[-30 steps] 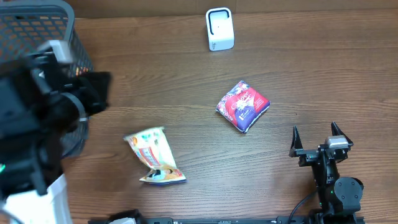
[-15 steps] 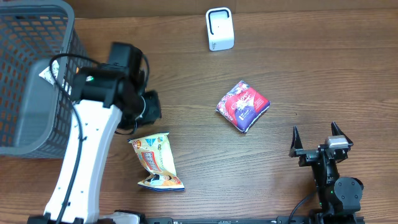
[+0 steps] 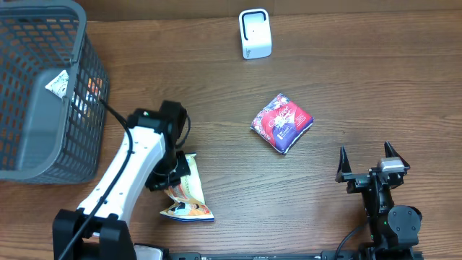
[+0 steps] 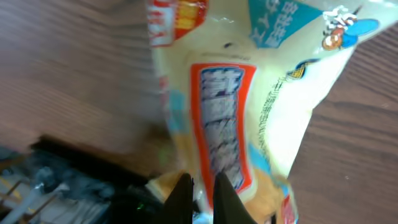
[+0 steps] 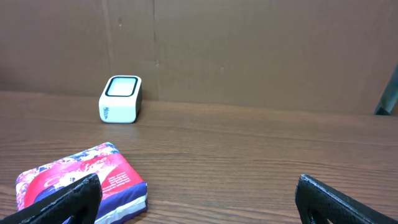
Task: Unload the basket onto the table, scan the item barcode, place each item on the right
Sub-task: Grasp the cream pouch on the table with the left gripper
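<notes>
Left wrist: snack pkt [image 4: 249, 106] just under closed left hand [image 4: 202, 190].

Yellow snack packet [image 4: 249, 112] on wooden table [image 4: 74, 81], left gripper [image 4: 200, 190] jaws together

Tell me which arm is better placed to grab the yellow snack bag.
Left. The left gripper, shut, hangs right over the yellow snack bag; the right gripper stands open well away, nearer the red packet.
</notes>
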`<state>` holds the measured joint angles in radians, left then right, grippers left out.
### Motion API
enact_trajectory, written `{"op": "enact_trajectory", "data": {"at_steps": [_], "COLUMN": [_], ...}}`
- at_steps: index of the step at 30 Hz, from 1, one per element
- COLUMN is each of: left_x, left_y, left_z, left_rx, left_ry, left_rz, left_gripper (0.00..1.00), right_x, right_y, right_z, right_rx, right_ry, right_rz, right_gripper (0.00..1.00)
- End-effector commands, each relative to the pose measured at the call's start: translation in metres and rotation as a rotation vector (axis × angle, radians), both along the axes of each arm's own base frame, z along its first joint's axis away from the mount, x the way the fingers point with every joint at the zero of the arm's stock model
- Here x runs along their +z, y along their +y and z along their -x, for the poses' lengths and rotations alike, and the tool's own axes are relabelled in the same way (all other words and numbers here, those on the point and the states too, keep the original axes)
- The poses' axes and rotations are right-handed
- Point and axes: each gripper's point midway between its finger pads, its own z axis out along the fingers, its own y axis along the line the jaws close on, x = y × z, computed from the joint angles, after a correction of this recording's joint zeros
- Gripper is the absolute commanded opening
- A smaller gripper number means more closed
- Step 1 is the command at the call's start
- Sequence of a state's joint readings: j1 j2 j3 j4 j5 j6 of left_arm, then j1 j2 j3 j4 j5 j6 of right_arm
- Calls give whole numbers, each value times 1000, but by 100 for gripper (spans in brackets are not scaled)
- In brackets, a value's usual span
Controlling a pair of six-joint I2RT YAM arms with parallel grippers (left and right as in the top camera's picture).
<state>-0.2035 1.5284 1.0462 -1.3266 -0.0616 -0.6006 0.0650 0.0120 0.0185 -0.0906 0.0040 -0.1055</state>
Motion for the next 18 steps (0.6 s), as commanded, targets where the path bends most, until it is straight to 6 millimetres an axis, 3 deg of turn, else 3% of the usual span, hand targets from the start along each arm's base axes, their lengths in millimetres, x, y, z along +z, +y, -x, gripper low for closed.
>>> {"op": "enact_trajectory", "data": {"at_steps": [1, 12, 18], "left_x": [-21, -67, -63], "left_y": [-12, -61, -65], "left_z": [2, -40, -60], "left_rx": [35, 117, 5], "left_ry": [-11, -240, -327], "left_rz": [58, 343, 370], "left_gripper": [6, 4, 4], "right_x": [-1, -1, -1], "right_y": [-1, -2, -1], "right_z": [0, 0, 0], "right_rx": [-6, -7, -6], "right_ry": [-6, -6, -6], "right_rz": [4, 4, 4], "right_gripper": [100, 100, 100]}}
